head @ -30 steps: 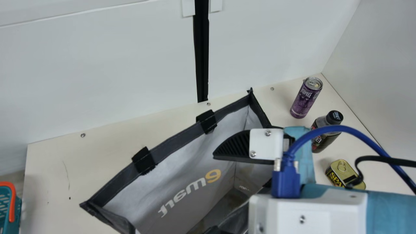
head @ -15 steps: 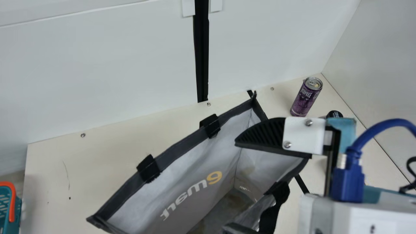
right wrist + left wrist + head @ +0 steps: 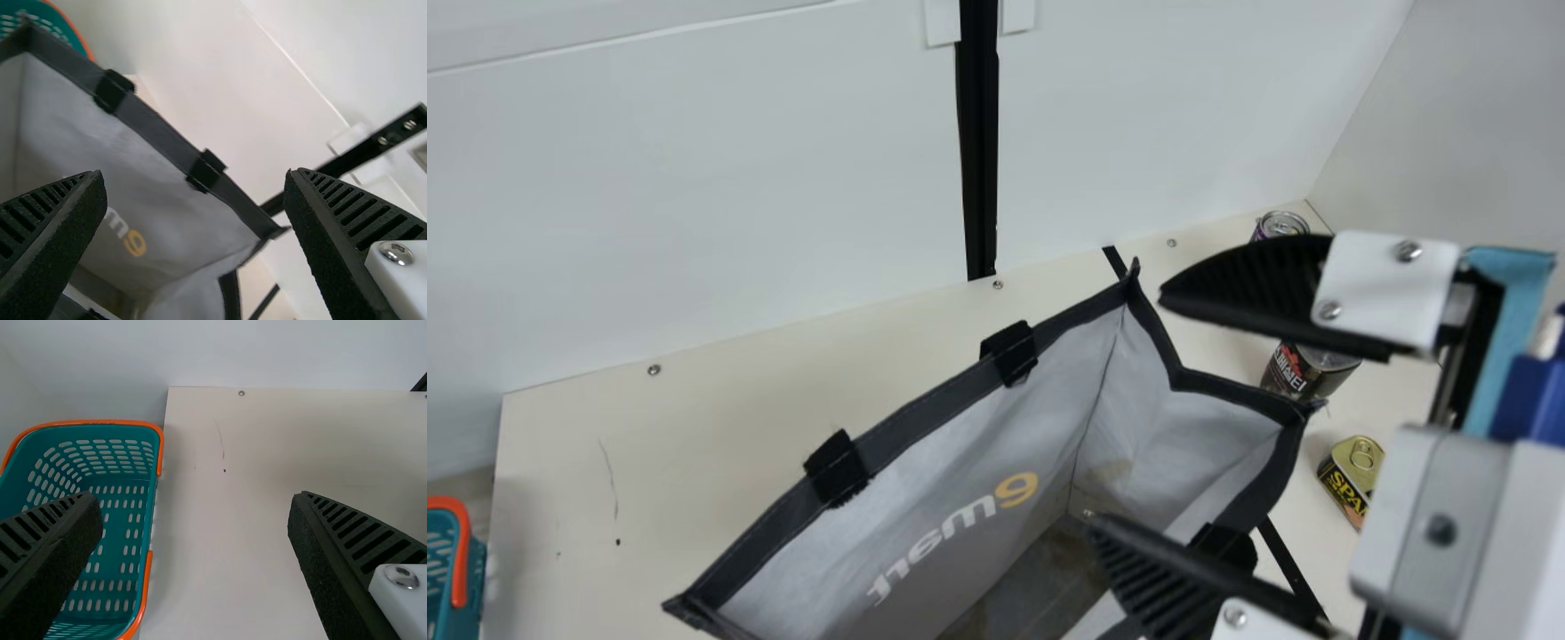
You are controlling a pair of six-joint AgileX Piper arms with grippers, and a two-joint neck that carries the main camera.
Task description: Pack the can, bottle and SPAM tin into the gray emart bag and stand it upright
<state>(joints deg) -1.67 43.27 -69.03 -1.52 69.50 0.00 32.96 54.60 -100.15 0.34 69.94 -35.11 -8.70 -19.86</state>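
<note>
Teal basket [image 3: 125, 540] with orange rim beside table [image 3: 223, 520].

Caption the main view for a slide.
Right gripper open at the mouth of the gray emart bag, with the can, bottle and SPAM tin outside it on the table.

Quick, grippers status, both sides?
Left gripper: open, nothing between its fingers, basket below in its wrist view.
Right gripper: open, holding nothing, at the gray bag.
</note>
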